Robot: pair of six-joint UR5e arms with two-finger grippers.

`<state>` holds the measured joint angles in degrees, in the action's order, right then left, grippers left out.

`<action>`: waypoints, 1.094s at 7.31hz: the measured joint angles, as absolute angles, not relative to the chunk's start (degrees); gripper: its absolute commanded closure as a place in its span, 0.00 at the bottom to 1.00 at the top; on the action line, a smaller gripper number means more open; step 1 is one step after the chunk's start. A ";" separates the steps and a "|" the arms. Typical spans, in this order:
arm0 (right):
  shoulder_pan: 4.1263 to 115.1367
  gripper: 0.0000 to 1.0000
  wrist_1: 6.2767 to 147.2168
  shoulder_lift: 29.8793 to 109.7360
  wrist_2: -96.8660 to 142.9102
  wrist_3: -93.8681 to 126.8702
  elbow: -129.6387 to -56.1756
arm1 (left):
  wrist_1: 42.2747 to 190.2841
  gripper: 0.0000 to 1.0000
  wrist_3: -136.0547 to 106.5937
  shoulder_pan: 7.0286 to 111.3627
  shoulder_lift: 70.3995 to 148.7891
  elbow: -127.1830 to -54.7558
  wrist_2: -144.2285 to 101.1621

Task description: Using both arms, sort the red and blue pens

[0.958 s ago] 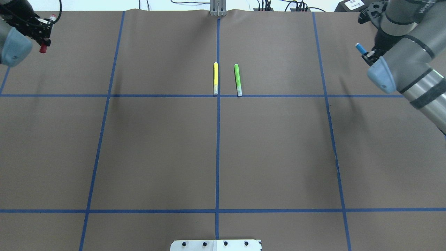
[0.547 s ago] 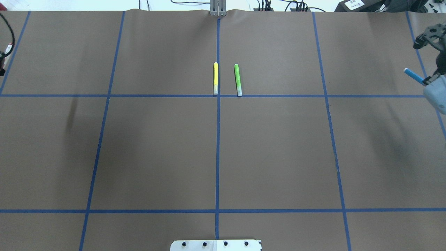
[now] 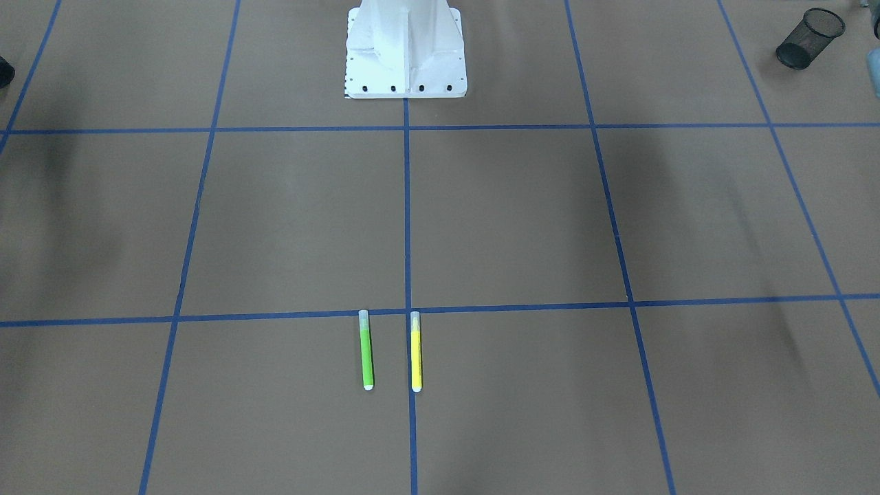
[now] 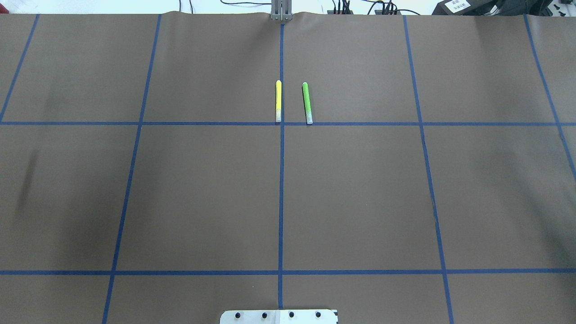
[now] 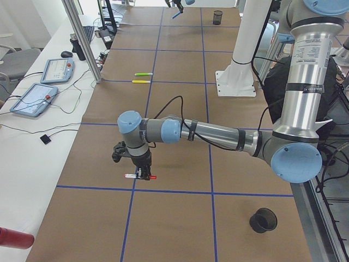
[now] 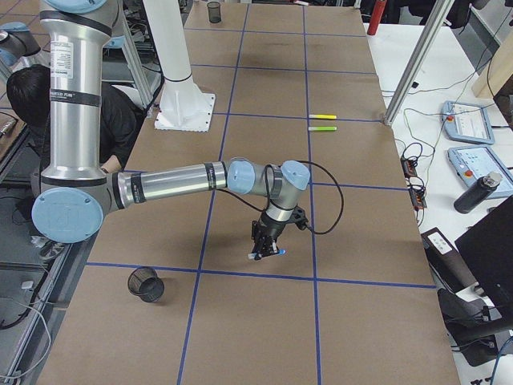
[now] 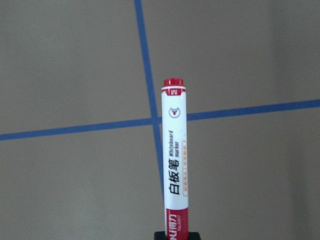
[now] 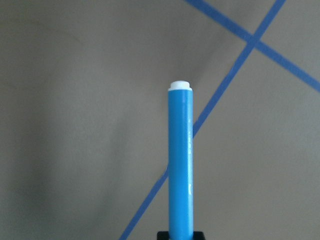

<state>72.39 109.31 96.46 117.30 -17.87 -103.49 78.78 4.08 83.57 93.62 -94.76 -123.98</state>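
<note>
The red pen [image 7: 175, 160], a white barrel with red ends and a printed label, sticks out of my left gripper [image 5: 143, 170], which is shut on it. It hangs level well above the brown table near a blue tape crossing [image 7: 155, 120]. The blue pen [image 8: 180, 165], with its white tip away from the camera, is held the same way in my right gripper [image 6: 267, 243], low over the other end of the table. Both arms are outside the overhead and front-facing views.
A yellow marker [image 4: 278, 101] and a green marker [image 4: 307, 102] lie side by side at the table's middle. A black mesh cup [image 5: 263, 220] stands near the left arm, another black mesh cup [image 6: 146, 283] near the right. A person [image 6: 24, 96] sits behind the robot base [image 4: 279, 316].
Both arms have swung outward and left the overhead view, carrying the red and blue pens with them. The yellow and green markers have not moved.
</note>
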 measured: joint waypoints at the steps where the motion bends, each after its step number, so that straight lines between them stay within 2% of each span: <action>1: 73.86 1.00 110.47 99.48 117.80 -20.10 -103.55 | 77.82 1.00 5.88 84.41 92.20 -95.52 -123.16; 3: 78.78 1.00 118.29 102.77 119.00 -26.09 -103.79 | 77.34 1.00 6.75 85.58 90.98 -97.34 -122.78; 6: 85.02 1.00 143.99 102.80 119.32 -32.81 -107.91 | 77.24 1.00 6.85 86.91 89.45 -100.82 -122.78; 8: 86.51 1.00 155.49 103.00 120.40 -33.34 -108.65 | 77.18 1.00 6.72 86.98 87.40 -104.09 -122.84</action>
